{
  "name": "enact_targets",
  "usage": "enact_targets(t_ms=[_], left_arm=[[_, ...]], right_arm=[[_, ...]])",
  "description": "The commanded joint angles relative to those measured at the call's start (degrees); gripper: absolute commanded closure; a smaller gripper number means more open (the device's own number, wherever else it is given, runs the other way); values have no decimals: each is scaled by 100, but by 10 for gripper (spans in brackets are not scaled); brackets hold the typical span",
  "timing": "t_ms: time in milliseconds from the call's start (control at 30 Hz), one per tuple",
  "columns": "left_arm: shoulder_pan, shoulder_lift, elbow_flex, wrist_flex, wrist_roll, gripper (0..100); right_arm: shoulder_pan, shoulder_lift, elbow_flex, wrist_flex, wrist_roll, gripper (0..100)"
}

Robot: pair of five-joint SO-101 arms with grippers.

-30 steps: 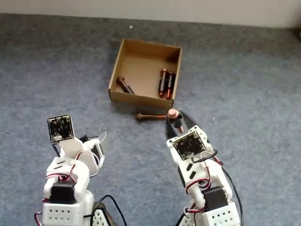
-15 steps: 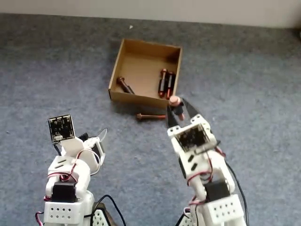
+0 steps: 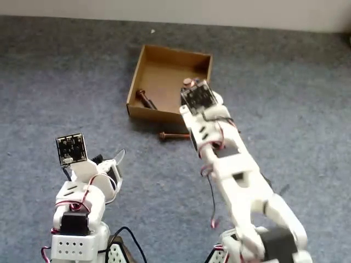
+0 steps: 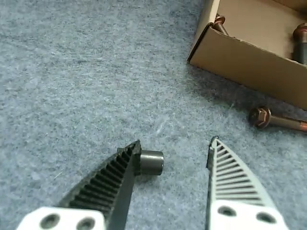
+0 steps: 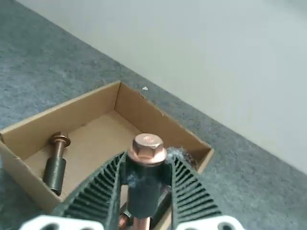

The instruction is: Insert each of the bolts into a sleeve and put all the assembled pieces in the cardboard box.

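Because the job is to drop each finished piece into the cardboard box (image 3: 153, 114), the right claw (image 5: 147, 163) hangs over the box with its fingers squeezed tight on a dark sleeve (image 5: 144, 191). A copper bolt (image 5: 149, 148) is pushed down through that sleeve, and its head pokes out on top. We think the claw holds it upright so it can let go and the piece falls straight in. Three finished pieces lie inside by the box walls, so part of the job is done.

The left claw (image 4: 175, 142) sits low over the grey table (image 4: 72, 72) with its fingers wide apart and nothing between them. A loose sleeve (image 4: 152, 162) lies right at the tip of one finger; we cannot tell if they touch. A loose bolt (image 4: 273, 120) lies on the table just outside the box. We guess these two are left out because they are the last pair to join.

We see no words, labels or brand marks that we can read on the box, the bolts or the sleeves.
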Motion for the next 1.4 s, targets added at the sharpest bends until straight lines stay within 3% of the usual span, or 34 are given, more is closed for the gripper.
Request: enact_targets(t_ms=[0, 233, 433, 700, 867, 1033, 1200, 1367], left_arm=[[-84, -31, 13, -123, -26, 758], [-84, -31, 13, -149, -26, 758], [-84, -31, -31, -149, -26, 758], [-356, -40, -189, -149, 9, 758], [-1112, -40, -505, -149, 18, 758], [-2325, -40, -760, -158, -18, 758], [-3389, -40, -831, -158, -26, 758], [-3776, -40, -796, -299, -26, 758]], right_arm=[[101, 884, -963, -365, 44, 993], [312, 2053, -1710, -347, 26, 987], [277, 2026, -1736, -251, 26, 878], [101, 567, -1736, 1780, 18, 878], [-347, -426, -1736, 3468, 18, 878], [-1033, -813, -1736, 4637, -114, 878], [-1754, -804, -1763, 5130, -1064, 875], [-2501, -787, -1745, 5130, -1002, 874]])
